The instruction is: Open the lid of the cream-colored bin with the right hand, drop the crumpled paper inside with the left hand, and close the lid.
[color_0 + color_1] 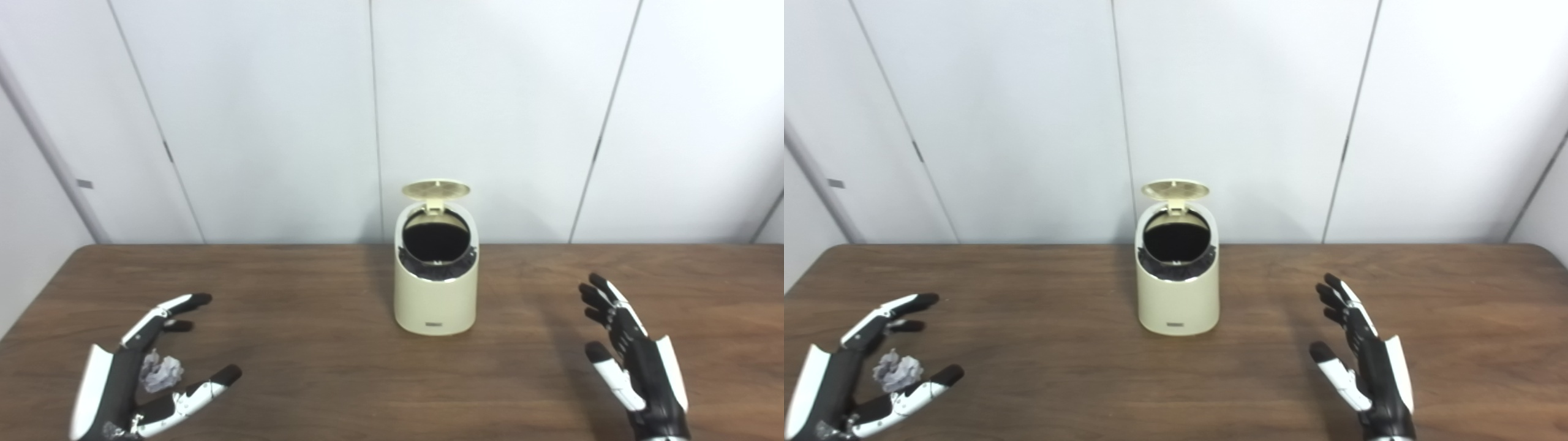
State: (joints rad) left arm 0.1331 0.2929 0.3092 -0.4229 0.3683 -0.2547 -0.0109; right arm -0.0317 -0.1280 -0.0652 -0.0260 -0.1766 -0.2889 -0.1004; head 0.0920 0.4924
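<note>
Cream-colored round plastic bin [435, 288] sits mid-bench, its flip lid [436, 188] already up and the dark mouth exposed, so I judge the opening step done. Small white crumpled paper ball [161, 373] lies on the brown wooden bench [318, 355], between the spread fingers of my left robot hand [144, 373], not gripped yet. Right robot hand [631, 361] hangs open, empty, well right of the bin. Next I need to close the left on the paper, lift, carry over the mouth.
</note>
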